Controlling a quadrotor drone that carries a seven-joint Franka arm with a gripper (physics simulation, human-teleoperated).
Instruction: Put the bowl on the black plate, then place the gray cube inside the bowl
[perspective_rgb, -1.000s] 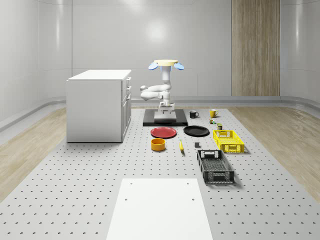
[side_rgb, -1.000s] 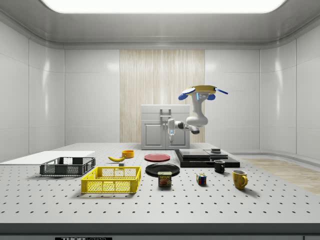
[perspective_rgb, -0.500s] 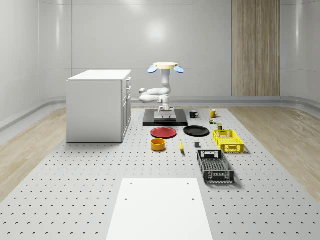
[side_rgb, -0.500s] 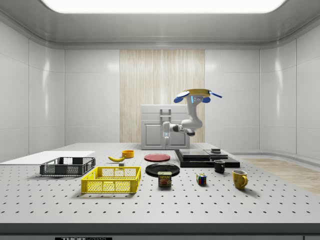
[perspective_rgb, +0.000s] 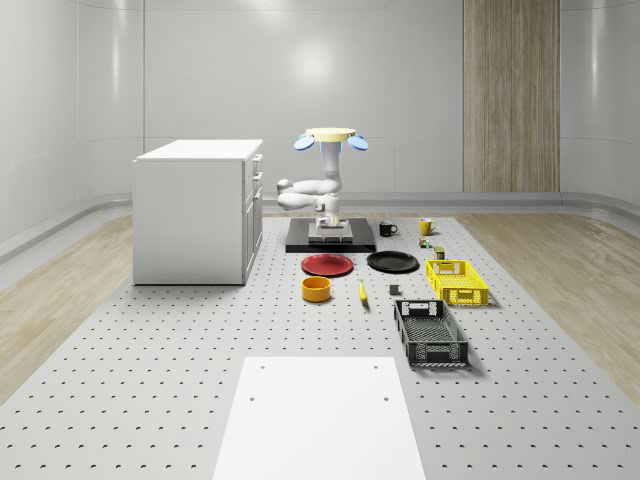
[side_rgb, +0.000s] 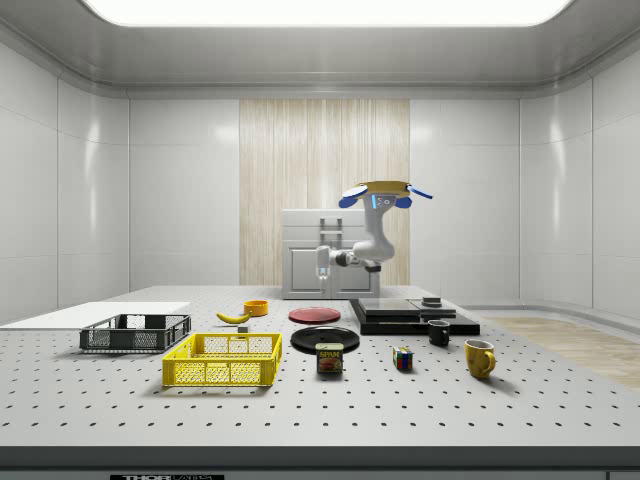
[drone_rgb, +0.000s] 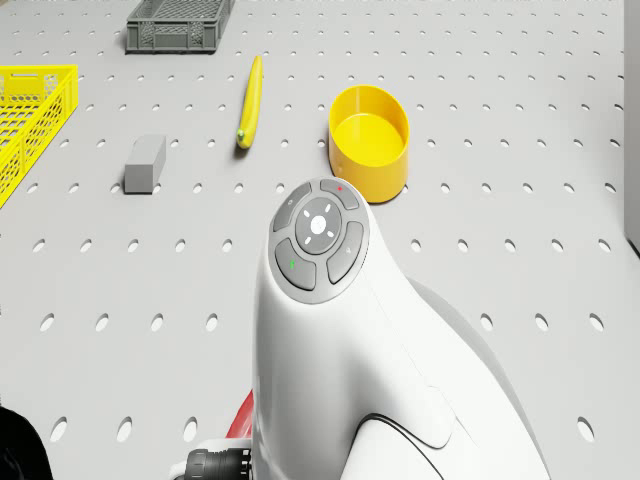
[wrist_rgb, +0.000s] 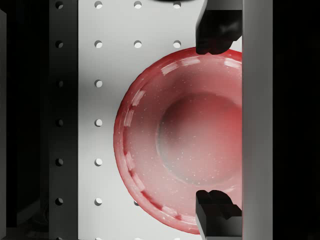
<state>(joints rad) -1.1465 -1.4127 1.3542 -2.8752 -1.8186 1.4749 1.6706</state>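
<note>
- The drone (side_rgb: 377, 190) hovers farther toward the side view's left than before, jaws (wrist_rgb: 218, 122) spread wide, empty, above the glossy red plate (wrist_rgb: 180, 145).
- The round yellow bowl (drone_rgb: 370, 140) rests unmoved on the perforated tabletop (drone_rgb: 500, 120), beside the banana.

Bowl (perspective_rgb: 317, 289) left of banana (perspective_rgb: 362, 292), cube (perspective_rgb: 395, 291) farther right.

The drone (side_rgb: 377, 193) has drifted toward the side view's left, carrying its gripper (side_rgb: 322, 270) nearer the red plate (side_rgb: 314, 314).
</note>
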